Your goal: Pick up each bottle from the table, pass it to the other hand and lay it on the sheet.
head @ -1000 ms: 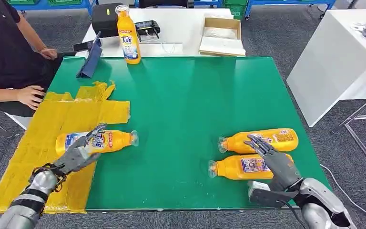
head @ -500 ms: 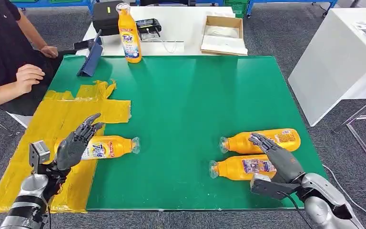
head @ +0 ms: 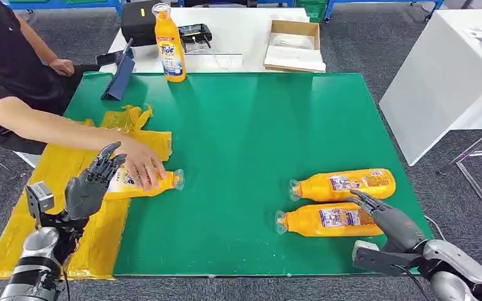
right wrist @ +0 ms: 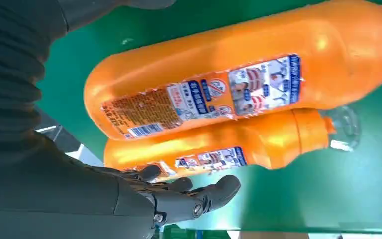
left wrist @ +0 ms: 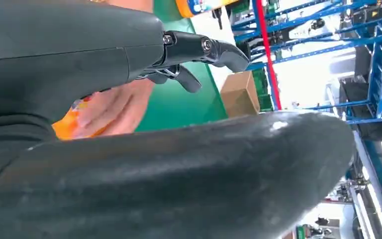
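Presently your right hand [head: 386,219], fingers spread and holding nothing, hovers over the nearer bottle [head: 323,220]; the left hand [head: 91,185] is likewise unladen beside the sheet [head: 69,163]. Next: close round that bottle and lift.

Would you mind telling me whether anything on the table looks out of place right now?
Yes: a person's hand lies on the bottle at the yellow sheet's edge, right beside the robot's raised left hand.
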You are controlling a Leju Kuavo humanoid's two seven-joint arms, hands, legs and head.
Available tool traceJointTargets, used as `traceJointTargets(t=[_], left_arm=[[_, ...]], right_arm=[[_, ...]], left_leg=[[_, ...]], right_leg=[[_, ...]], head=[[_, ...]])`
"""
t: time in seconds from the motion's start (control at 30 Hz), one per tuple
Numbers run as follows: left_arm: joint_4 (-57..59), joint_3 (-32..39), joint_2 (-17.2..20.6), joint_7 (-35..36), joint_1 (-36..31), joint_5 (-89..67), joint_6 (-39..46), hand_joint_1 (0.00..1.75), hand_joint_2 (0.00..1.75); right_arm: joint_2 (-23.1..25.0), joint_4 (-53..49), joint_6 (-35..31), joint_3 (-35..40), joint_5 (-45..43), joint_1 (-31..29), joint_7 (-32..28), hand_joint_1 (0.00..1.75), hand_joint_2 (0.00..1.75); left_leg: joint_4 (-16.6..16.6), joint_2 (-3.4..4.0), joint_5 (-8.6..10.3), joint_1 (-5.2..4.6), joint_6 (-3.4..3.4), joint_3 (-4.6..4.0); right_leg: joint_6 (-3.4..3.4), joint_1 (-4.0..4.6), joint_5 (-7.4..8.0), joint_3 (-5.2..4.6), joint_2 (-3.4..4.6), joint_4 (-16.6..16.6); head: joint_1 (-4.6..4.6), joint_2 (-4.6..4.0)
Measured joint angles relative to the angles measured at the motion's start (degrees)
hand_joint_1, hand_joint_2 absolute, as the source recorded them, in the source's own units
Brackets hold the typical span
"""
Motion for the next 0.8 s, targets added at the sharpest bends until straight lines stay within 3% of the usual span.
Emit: traceJointTargets(t=[0.2, 0.8], left_arm=[[0.72, 0.02, -0.46, 0.31, -1.24, 0.11, -0.68, 0.00, 0.00], [2.43, -0.31, -1.60, 0.85, -3.59, 0.94, -1.07, 0.00, 0.00]], right_arm=[[-0.68, 0.24, 0.37, 0.13, 1.65, -0.30, 0.79, 0.00, 1.75], [5.36, 11.95, -1.47, 4.17, 6.58, -7.92, 0.94, 0.00, 1.75]], left_leg=[[0.00, 0.00, 0.00, 0.00, 0.00, -0.05], [0.00, 0.00, 0.02, 0.00, 0.00, -0.07]], right_leg=[[0.01, 0.00, 0.01, 0.00, 0.01, 0.01], [0.01, 0.00, 0.01, -0.03, -0.01, 0.02]], head=[[-0.02, 0.00], [-0.02, 0.00]])
